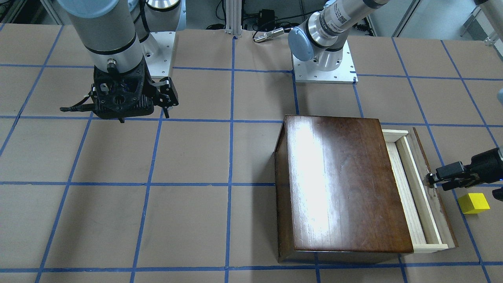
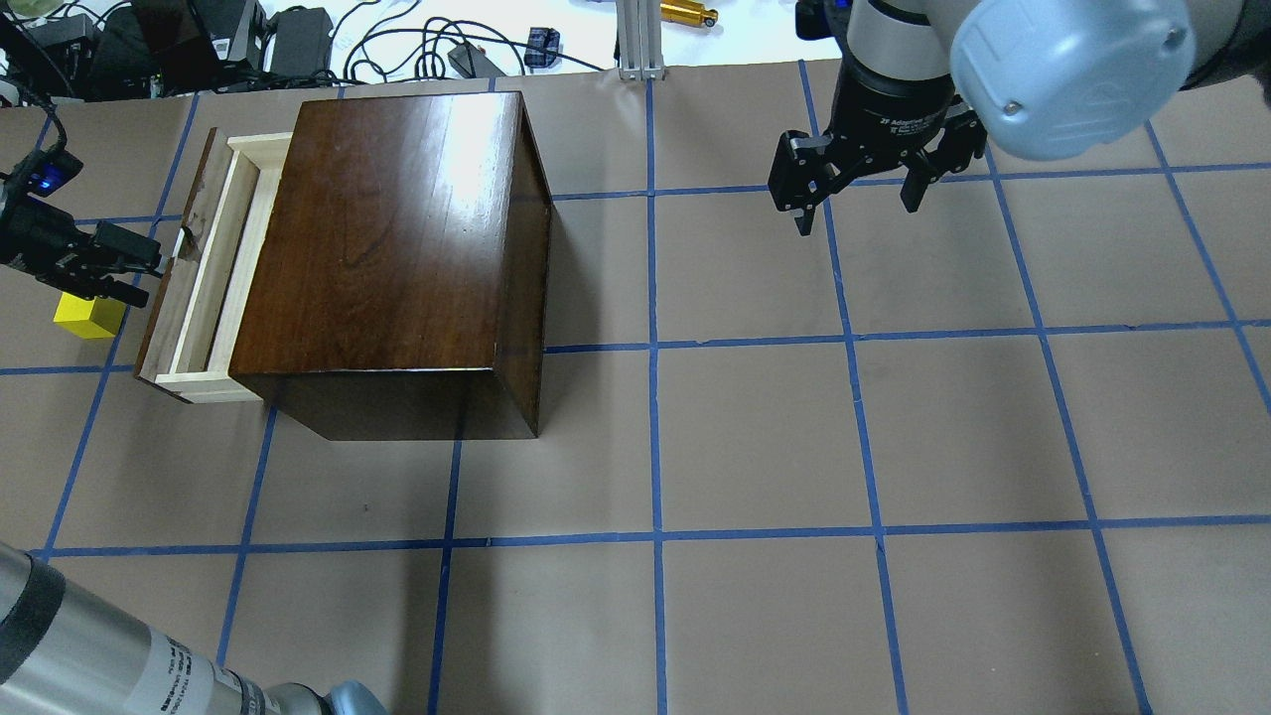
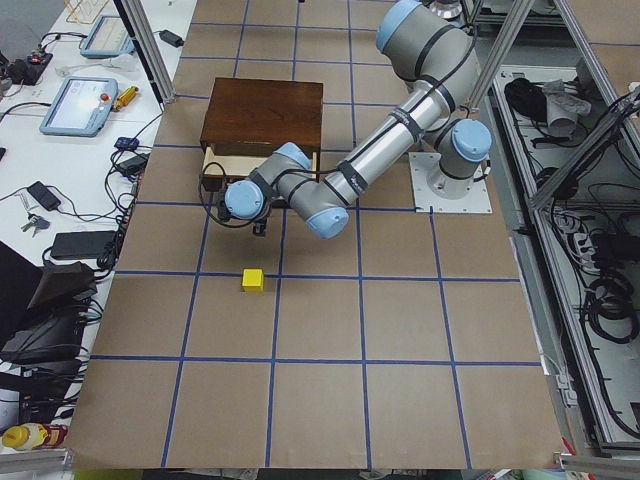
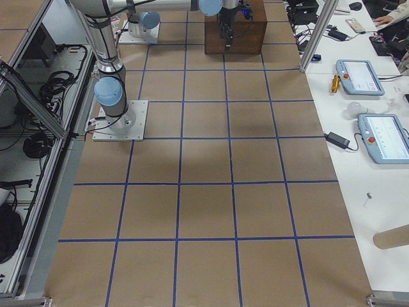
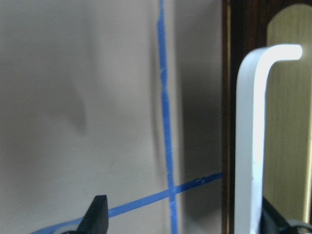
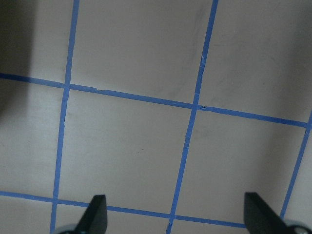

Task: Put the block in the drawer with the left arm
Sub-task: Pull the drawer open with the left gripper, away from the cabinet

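Observation:
The yellow block [image 1: 473, 203] lies on the table beside the drawer's front panel; it also shows in the overhead view [image 2: 89, 316]. The drawer [image 2: 213, 288] stands partly pulled out of the dark-brown box [image 2: 387, 248], and its pale tray is bare. My left gripper [image 2: 144, 273] is low at the drawer front, just beside the block. In the left wrist view its jaws stand wide apart, with the drawer's white handle [image 5: 251, 146] between them, close to one finger. My right gripper [image 2: 854, 204] hangs open and empty above the table, far from the box.
The brown paper table [image 2: 755, 437] carries a blue tape grid. Cables and devices lie along the far edge [image 2: 397, 50]. A benchtop with tablets and tools runs beside the table [image 4: 370, 96]. The arms' bases are bolted on white plates [image 1: 324, 67].

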{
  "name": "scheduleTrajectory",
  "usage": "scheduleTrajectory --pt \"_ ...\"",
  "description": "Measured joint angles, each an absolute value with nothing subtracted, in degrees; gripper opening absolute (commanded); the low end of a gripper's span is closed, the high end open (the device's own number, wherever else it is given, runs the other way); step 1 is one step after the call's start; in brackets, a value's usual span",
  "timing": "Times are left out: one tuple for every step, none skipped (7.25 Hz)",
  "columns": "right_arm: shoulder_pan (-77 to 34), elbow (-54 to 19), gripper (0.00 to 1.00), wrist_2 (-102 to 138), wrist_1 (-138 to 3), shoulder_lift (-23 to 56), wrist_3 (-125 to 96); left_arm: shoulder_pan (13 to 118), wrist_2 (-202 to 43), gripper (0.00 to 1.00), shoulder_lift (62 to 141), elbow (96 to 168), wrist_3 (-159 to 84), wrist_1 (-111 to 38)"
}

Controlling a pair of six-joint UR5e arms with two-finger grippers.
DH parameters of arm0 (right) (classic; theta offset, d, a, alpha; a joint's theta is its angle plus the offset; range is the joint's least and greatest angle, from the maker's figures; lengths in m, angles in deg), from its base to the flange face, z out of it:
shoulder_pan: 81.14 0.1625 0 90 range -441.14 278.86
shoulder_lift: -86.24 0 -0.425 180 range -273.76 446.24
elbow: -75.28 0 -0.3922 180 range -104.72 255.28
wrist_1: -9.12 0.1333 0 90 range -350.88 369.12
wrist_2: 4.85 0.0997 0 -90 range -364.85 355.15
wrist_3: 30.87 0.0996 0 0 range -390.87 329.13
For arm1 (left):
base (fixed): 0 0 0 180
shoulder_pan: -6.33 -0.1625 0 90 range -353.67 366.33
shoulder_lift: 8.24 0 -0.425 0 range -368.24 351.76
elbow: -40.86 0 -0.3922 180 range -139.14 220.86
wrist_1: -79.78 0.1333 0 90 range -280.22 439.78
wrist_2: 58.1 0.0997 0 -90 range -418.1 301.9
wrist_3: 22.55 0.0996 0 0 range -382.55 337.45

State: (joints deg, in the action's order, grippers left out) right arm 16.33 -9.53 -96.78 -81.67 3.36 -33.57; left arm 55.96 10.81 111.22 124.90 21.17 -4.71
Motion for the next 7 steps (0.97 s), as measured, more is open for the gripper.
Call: scheduleTrajectory --pt "16.33 -9.53 1.0 -96.78 -81.67 3.36 -33.57 55.09 11.08 1.0 110.85 124.91 21.22 -4.67" --pt "16.33 -9.53 1.0 -96.78 -81.67 3.35 -33.56 54.45 11.39 1.0 110.65 124.9 21.27 -4.63" --pt "16.33 -9.53 1.0 -96.78 -81.67 3.35 -33.56 54.13 11.53 1.0 110.53 124.89 21.29 -4.61" --pt "16.33 -9.53 1.0 -96.78 -81.67 3.36 -33.55 54.06 11.65 1.0 110.2 124.85 21.24 -4.61" --pt "16.33 -9.53 1.0 -96.78 -81.67 3.36 -33.56 54.15 12.26 1.0 108.99 124.73 21.11 -4.8" --pt "16.33 -9.53 1.0 -96.78 -81.67 3.35 -33.54 54.25 13.28 1.0 106.85 124.55 21.02 -5.35" --pt "16.33 -9.53 1.0 -96.78 -81.67 3.35 -33.54 54.31 13.95 1.0 104.2 124.43 20.98 -6.52"
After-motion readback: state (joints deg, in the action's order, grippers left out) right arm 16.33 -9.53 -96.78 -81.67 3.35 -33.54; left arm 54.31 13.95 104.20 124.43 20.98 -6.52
